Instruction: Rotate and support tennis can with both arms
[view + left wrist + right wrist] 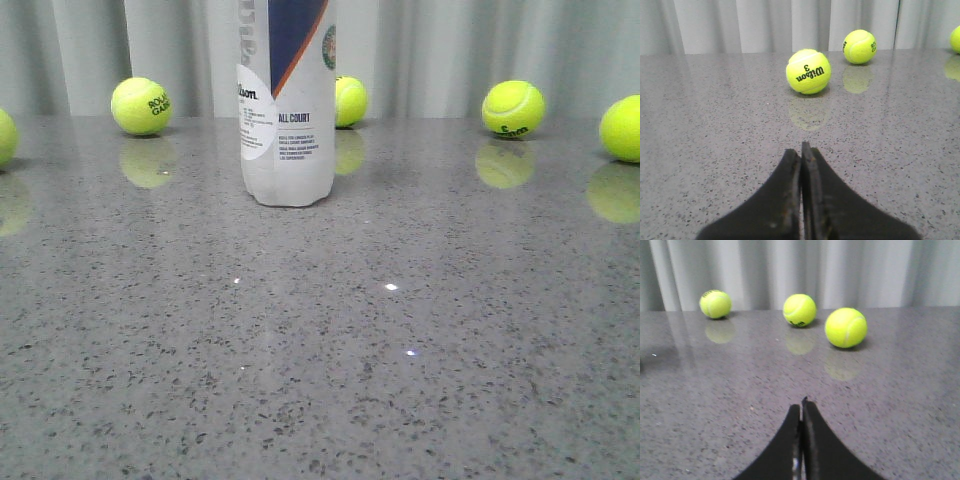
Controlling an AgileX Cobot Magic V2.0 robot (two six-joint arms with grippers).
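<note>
The tennis can [287,110] stands upright on the grey speckled table [320,350] at the back, left of centre; it is translucent white with a navy label and an orange stripe, and its top is cut off by the frame. Neither arm shows in the front view. My left gripper [801,150] is shut and empty, low over the table, and the can is out of its view. My right gripper [801,405] is shut and empty, low over the table, and the can is out of its view too.
Several yellow-green tennis balls lie along the back by the grey curtain: one left of the can [141,106], one behind it [350,101], one at the right [513,109]. A Wilson ball [808,71] lies ahead of the left gripper, another ball [846,327] ahead of the right.
</note>
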